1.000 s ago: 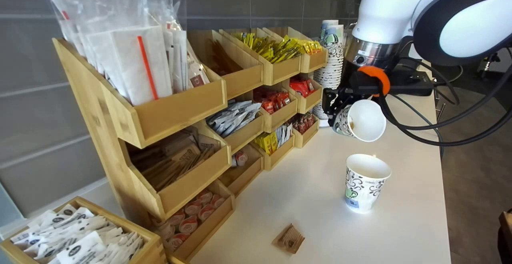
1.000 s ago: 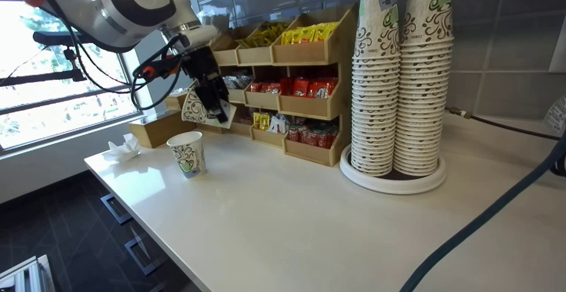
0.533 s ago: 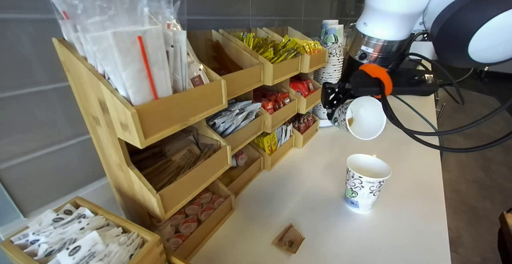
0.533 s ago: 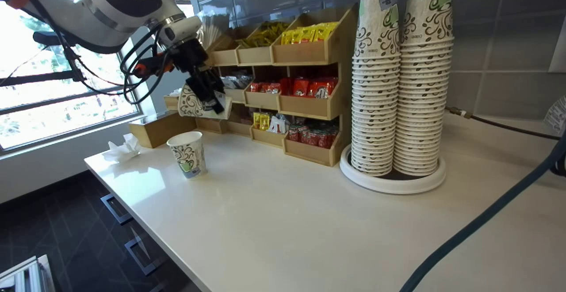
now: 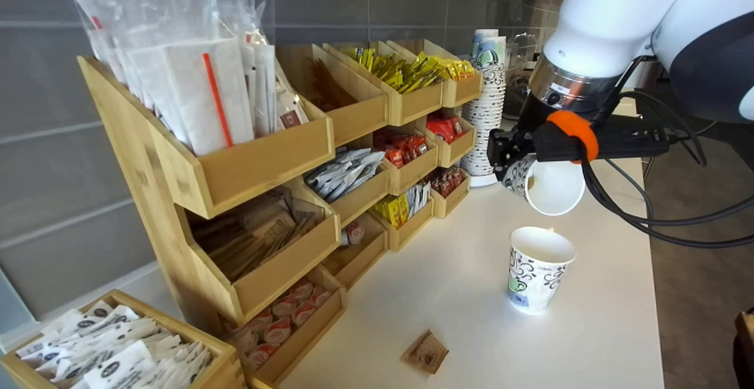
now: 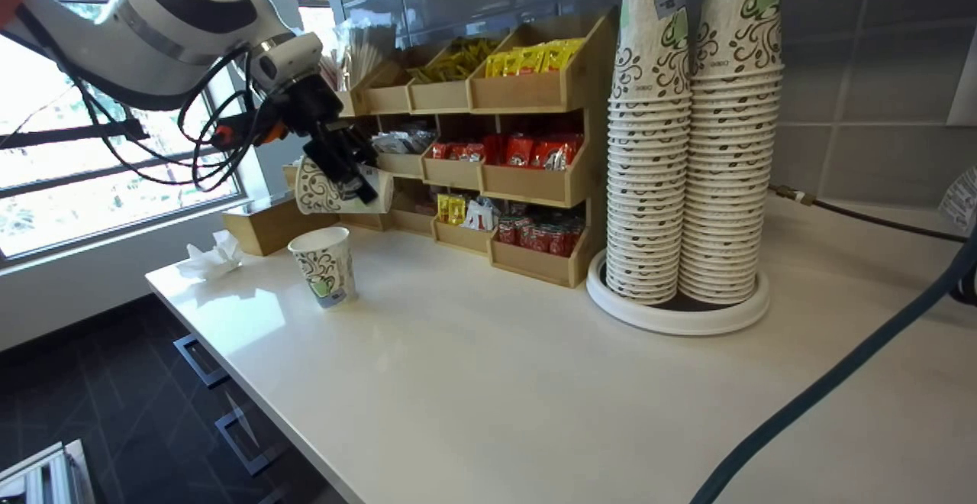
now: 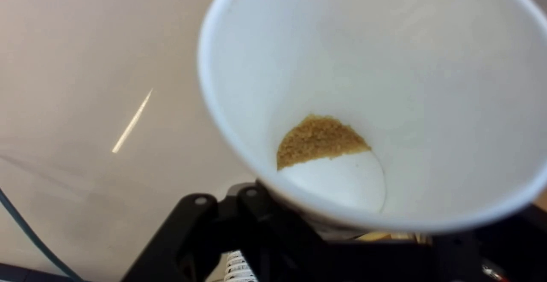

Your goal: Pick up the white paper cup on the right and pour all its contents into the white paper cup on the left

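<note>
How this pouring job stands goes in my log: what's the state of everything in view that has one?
Held cup: tipped well over, brown granules inside at its bottom
Gripper: closed around that cup
Standing cup: upright on the counter, bottom inside hidden
Brown packet: lying on the counter; sealed or torn unclear
Cup stacks: nested upside down on a white tray
White paper: crumpled
Wooden bins: open-topped, items inside
</note>
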Tool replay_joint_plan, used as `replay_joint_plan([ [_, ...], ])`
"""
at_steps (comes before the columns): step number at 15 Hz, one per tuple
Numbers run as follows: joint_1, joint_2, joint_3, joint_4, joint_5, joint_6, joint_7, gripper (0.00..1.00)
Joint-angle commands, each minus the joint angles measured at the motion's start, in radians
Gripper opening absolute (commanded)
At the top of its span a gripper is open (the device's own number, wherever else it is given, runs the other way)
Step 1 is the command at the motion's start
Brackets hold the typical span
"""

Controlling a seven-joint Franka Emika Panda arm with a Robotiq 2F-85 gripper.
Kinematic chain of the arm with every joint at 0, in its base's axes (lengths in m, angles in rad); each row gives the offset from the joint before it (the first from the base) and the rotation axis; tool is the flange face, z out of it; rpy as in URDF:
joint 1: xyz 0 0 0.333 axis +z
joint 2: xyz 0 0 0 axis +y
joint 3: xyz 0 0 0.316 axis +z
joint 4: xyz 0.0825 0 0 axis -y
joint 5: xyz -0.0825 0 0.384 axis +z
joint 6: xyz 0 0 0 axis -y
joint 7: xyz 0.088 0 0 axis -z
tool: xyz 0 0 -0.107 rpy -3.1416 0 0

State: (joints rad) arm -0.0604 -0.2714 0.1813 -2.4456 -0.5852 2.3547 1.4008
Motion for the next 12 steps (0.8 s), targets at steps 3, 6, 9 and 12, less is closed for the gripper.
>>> replay_joint_plan([
  [3, 0.003, -0.065, 0.028, -0.07, -0.108, 0.009, 0.098, 0.42],
  [6, 0.001, -0.068, 0.037, -0.083, -0.156, 0.016, 0.153, 0.42],
  [9, 0.004, -0.059, 0.04, -0.08, -0.204, 0.021, 0.211, 0.42],
  [12, 0.013, -0.047, 0.042, -0.077, -0.247, 0.02, 0.259, 0.42],
])
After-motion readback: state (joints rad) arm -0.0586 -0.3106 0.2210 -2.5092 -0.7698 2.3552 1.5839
